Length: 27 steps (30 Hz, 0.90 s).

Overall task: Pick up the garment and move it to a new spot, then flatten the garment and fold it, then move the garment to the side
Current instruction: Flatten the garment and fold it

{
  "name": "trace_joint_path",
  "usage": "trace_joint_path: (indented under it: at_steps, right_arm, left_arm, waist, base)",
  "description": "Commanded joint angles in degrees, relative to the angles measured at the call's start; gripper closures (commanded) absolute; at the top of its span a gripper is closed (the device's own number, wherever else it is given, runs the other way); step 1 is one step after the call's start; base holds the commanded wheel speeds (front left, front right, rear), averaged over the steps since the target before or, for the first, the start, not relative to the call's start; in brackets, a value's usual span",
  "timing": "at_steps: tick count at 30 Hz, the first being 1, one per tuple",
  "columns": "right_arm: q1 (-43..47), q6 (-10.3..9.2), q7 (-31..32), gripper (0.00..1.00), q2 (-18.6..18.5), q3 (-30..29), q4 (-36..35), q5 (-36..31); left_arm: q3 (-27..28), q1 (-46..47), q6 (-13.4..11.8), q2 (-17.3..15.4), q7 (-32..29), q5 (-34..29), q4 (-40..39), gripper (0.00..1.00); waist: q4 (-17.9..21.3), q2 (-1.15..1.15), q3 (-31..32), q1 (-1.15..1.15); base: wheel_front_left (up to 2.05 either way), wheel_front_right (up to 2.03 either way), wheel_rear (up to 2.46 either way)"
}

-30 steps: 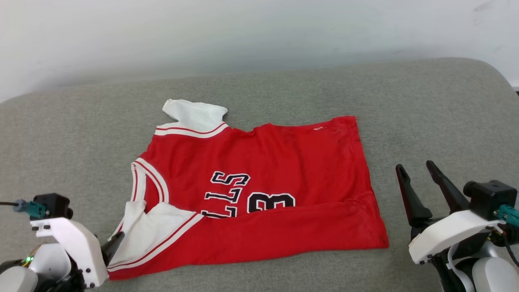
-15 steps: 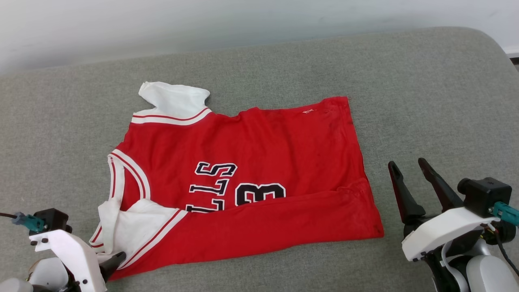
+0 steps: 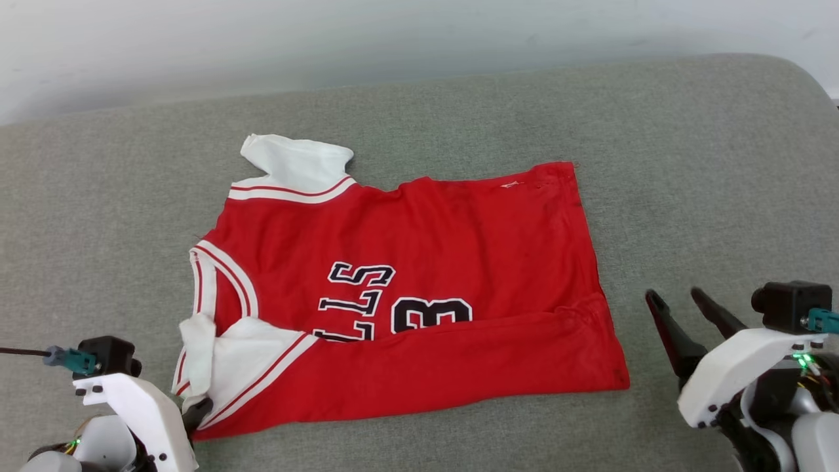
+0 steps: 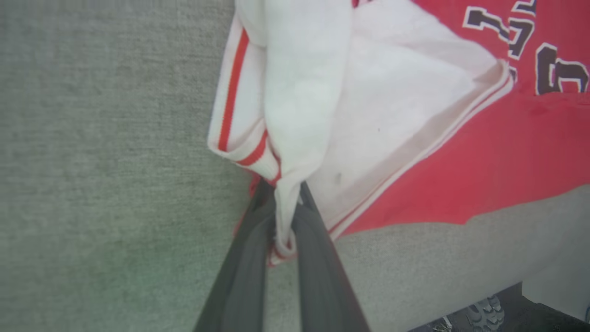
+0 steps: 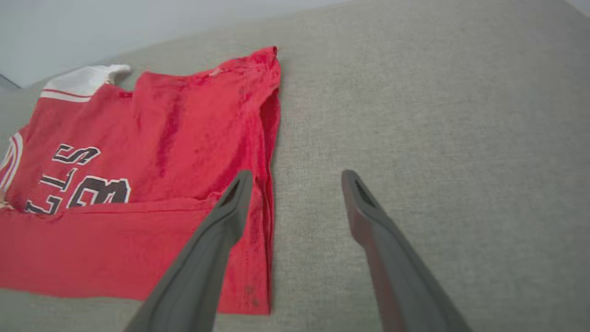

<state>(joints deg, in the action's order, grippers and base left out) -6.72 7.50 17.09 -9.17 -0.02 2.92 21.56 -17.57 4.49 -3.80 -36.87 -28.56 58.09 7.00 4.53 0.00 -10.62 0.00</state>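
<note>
on the grey cushion (image 3: 688, 164), the jersey (image 3: 459, 275) lies spread across the middle of the head view, collar end toward 9 o'clock and hem toward 3 o'clock. its near long edge is folded up over the body and covers the lower part of the black lettering and number. one white sleeve (image 3: 298, 164) sticks out at about 11 o'clock. the other white sleeve (image 3: 255, 354) sits crumpled at 7 o'clock.

the left claw (image 3: 198, 412) is at that 7 o'clock corner. its two dark fingers (image 4: 318, 258) are closed almost together on a pinch of white sleeve cloth with red-striped trim, which passes between them in the left wrist view. the pinched corner looks slightly raised off the cushion, though that is hard to judge.

the right claw (image 3: 672, 295) sits at 4 o'clock, near the jersey's hem corner but apart from it. its fingers are spread wide with nothing between them, over bare cushion. a pale wall (image 3: 262, 39) runs along 12 o'clock.
</note>
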Motion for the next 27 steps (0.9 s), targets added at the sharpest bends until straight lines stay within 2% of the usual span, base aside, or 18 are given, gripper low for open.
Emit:
trace_joint_path:
  at_steps: [1,5,13,19,21,22,27]
  right_arm:
    - [0.3,-0.02,3.7,0.00,-0.8,-0.4,0.5,0.2]
    - [0.1,-0.02,13.1,0.00,-2.0,-0.2,1.3,0.9]
    - [-2.2,-0.02,20.6,0.00,-1.4,2.2,4.4,2.0]
    - [-2.3,-0.01,24.7,0.00,-0.2,5.6,10.9,2.9]
    - [-2.5,0.00,25.0,0.76,0.3,5.9,12.5,3.7]
    - [-2.8,0.01,24.9,1.00,0.3,6.1,12.9,3.8]
    - [-4.3,-0.01,23.8,1.00,-1.2,6.0,12.9,4.2]
  left_arm:
    - [0.4,-0.6,-0.4,-0.4,0.9,-0.8,-1.4,1.00]
    - [1.0,-0.8,-1.3,-1.3,2.3,-2.0,-5.7,1.00]
    - [1.0,0.1,-2.3,-1.7,2.6,-3.1,-10.7,1.00]
    - [0.2,0.1,-2.0,-1.1,2.2,-2.9,-11.1,1.00]
    - [-0.1,0.1,-1.9,-0.9,2.1,-2.9,-11.0,1.00]
    - [-0.2,0.2,-1.8,-0.8,2.1,-2.9,-10.9,1.00]
    - [-0.4,-0.1,-1.7,-0.2,3.2,-3.2,-10.1,1.00]
  waist:
    - [-0.8,0.00,0.2,0.00]
    - [-2.2,0.00,-0.3,0.00]
    - [-4.1,0.00,-2.4,0.00]
    - [-5.0,0.00,-3.3,0.00]
    - [-5.3,0.00,-3.3,0.00]
    - [-5.3,0.00,-3.2,0.00]
    - [-5.7,0.00,-1.9,0.00]
  base:
    - [0.00,0.00,0.00]
    - [0.00,0.00,0.00]
    - [0.00,0.00,0.00]
    - [0.00,0.00,0.00]
    - [0.00,0.00,0.00]
    - [0.00,0.00,0.00]
    - [0.00,0.00,0.00]
